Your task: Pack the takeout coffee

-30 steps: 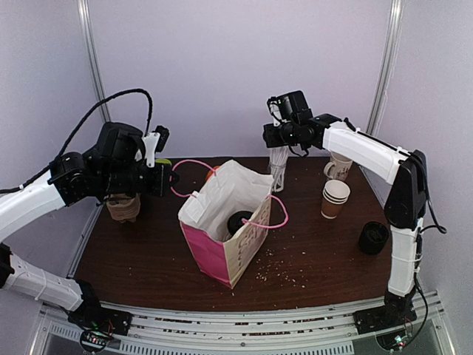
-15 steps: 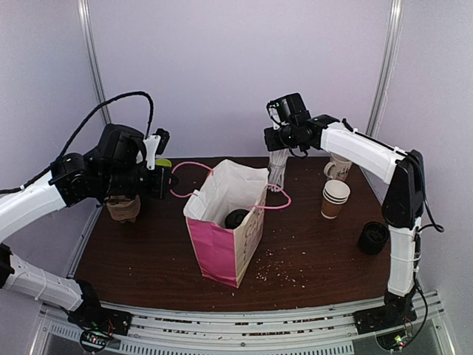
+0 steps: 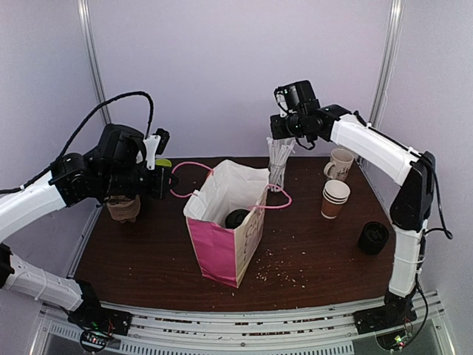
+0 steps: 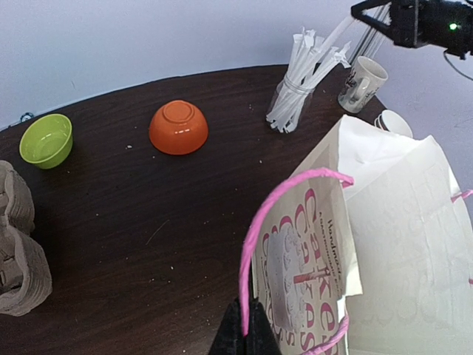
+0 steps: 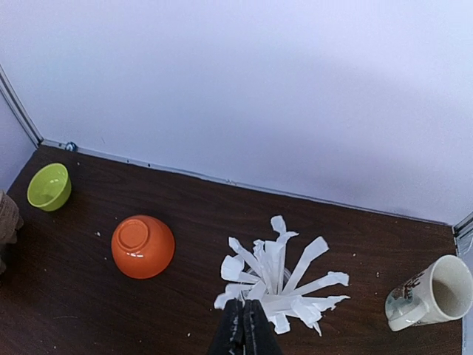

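Well apart from right end effector (image 5: 244, 314), takeout coffee (image 3: 238, 218), inside bag (image 3: 222, 248)

Top: fixed high at the near edge and aimed down and forward; the whole table (image 3: 310, 259) is taken in from afar.
Left wrist: held close over the bag (image 4: 392, 244), turned down toward the back right.
Right wrist: held just above the straws (image 5: 270, 285), turned down at the back edge.
Shared: straws, orange bowl (image 4: 178, 127), green bowl (image 4: 46, 139) and mug (image 4: 362, 81) are seen by both wrists.
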Controlling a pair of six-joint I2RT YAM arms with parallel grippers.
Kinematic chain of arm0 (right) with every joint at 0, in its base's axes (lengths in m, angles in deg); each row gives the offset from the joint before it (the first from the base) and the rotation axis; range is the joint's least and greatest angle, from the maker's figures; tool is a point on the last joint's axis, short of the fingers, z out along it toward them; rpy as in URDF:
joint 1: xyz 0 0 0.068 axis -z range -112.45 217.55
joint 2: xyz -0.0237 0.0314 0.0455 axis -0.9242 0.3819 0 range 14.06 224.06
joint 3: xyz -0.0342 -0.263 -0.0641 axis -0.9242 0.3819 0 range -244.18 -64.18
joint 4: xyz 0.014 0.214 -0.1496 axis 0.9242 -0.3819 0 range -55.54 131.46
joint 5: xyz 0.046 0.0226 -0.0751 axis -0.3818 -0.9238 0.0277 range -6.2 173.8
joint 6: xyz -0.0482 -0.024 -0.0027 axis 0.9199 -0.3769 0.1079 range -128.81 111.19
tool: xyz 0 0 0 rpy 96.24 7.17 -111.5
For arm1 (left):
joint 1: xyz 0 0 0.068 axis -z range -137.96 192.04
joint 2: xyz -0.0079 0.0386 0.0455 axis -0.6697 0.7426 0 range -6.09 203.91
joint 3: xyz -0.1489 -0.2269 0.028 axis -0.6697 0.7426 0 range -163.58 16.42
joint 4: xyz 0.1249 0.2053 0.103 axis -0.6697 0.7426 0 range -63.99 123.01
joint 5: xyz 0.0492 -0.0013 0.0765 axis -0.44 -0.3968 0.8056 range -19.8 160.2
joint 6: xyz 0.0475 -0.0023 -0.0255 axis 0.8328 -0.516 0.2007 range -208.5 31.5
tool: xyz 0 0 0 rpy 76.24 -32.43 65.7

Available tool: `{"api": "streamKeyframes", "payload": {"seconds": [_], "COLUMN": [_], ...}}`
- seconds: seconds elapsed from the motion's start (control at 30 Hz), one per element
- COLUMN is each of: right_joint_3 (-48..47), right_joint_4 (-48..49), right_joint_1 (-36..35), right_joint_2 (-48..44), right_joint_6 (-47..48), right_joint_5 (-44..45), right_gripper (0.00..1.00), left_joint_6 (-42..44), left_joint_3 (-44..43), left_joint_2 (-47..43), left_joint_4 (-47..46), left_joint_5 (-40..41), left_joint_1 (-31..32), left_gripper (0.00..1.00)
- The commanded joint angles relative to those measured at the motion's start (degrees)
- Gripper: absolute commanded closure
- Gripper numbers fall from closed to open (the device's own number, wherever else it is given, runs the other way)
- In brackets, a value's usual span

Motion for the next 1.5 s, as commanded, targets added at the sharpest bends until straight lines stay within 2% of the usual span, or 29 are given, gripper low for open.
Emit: {"api": "streamKeyframes", "payload": {"seconds": [0.0,0.43,0.53,0.67,0.83,0.97,1.1,1.3,1.47], "right_joint_3": [-3.6,-3.8,-3.9,-5.8,-5.2,-1.8,2.9,9.2,16.1], "right_joint_4": [-2.0,-8.4,-8.7,-12.4,-18.0,-19.9,-18.8,-16.9,-9.8], "right_joint_1": [0.0,-0.8,-0.8,-1.3,-5.7,-14.5,-19.4,-23.7,-25.0], "right_joint_2": [-6.9,-21.2,-24.6,-27.2,-30.2,-31.8,-31.9,-30.1,-28.8], "right_joint_6": [-0.2,-3.5,-4.3,-5.0,-5.0,-4.3,-5.0,-5.3,-7.6], "right_joint_5": [2.2,-2.9,-9.9,-26.5,-34.4,-28.6,-26.5,-23.9,-27.0], "right_gripper": [1.0,1.0,1.0,1.0,1.0,1.0,1.0,1.0,1.0], "left_joint_6": [-0.1,-1.4,-1.4,-1.6,-2.2,-2.7,-2.9,-3.2,-3.4], "left_joint_3": [-0.1,-0.2,-0.3,-1.2,-1.9,-2.0,-2.1,-1.8,-0.9], "left_joint_2": [-0.7,0.3,0.6,1.4,2.3,2.9,3.1,2.4,1.7], "left_joint_4": [-1.4,-3.7,-4.1,-4.4,-5.4,-6.3,-6.7,-6.7,-7.4], "left_joint_5": [-0.3,-2.5,-2.4,-3.0,-4.5,-5.8,-6.3,-6.4,-6.6], "left_joint_1": [-0.4,-0.5,-0.4,-0.5,-0.4,-0.5,-0.5,-0.4,-0.5], "left_gripper": [1.0,1.0,1.0,1.0,1.0,1.0,1.0,1.0,1.0]}}
